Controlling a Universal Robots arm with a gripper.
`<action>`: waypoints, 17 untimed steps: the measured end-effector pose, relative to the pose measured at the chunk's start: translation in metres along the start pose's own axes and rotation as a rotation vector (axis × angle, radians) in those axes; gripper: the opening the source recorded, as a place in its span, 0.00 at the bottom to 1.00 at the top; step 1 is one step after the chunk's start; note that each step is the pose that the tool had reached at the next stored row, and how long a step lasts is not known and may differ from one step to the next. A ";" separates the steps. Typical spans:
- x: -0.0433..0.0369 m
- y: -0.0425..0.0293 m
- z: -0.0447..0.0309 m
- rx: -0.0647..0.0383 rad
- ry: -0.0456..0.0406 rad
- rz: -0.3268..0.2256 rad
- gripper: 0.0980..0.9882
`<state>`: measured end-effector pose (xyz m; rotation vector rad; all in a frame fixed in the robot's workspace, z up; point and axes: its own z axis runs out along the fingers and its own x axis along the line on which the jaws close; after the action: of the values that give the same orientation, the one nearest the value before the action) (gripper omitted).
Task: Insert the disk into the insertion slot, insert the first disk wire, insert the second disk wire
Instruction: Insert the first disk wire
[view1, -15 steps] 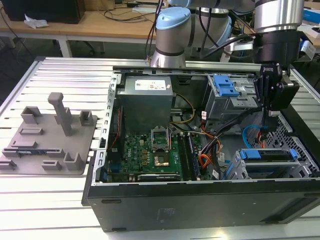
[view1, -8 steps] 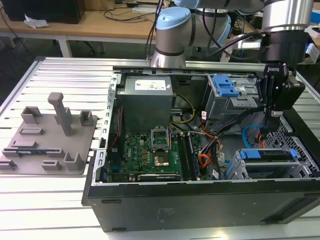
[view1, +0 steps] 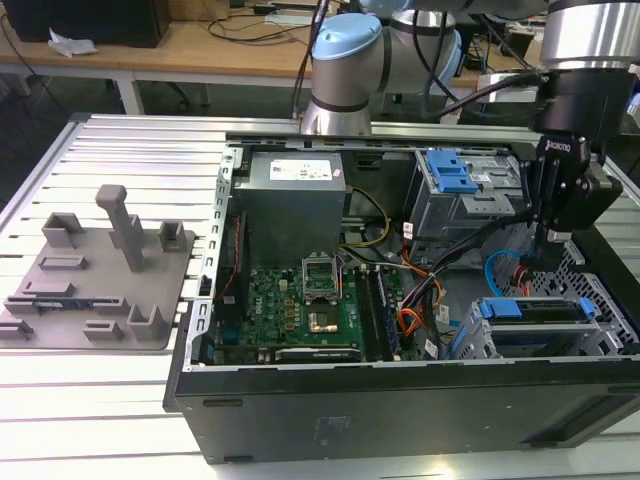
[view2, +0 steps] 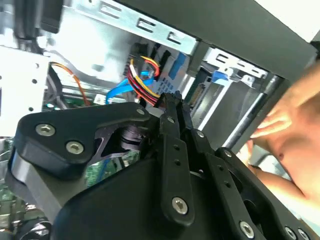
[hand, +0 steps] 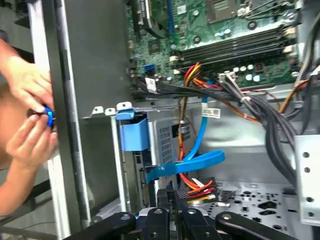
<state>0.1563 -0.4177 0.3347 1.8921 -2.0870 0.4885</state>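
The tool (view1: 546, 258) hangs low inside the open computer case (view1: 300, 420), on the exterior view's right. It is just above the disk (view1: 530, 309). The disk, with its blue frame, sits in the slot (view1: 475, 340), the low grey cage in that corner of the case. In the first wrist view the tool's 2 fingers (hand: 163, 199) are clamped together on the black plug of the red, yellow and black wire (hand: 197, 186). A blue wire (hand: 192, 161) runs just beside it. A person's hands (hand: 27, 115) are outside the case wall, holding something small and blue. The case stands on the table (view1: 100, 400).
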 end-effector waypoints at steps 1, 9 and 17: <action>0.0020 -0.0003 -0.0015 -0.012 -0.0304 -0.004 0.07; 0.0109 -0.0089 -0.0044 -0.038 -0.1032 -0.012 0.07; 0.0308 -0.0112 0.0003 -0.054 -0.2074 -0.014 0.07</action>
<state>0.1644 -0.4464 0.3482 1.9996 -2.1875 0.2384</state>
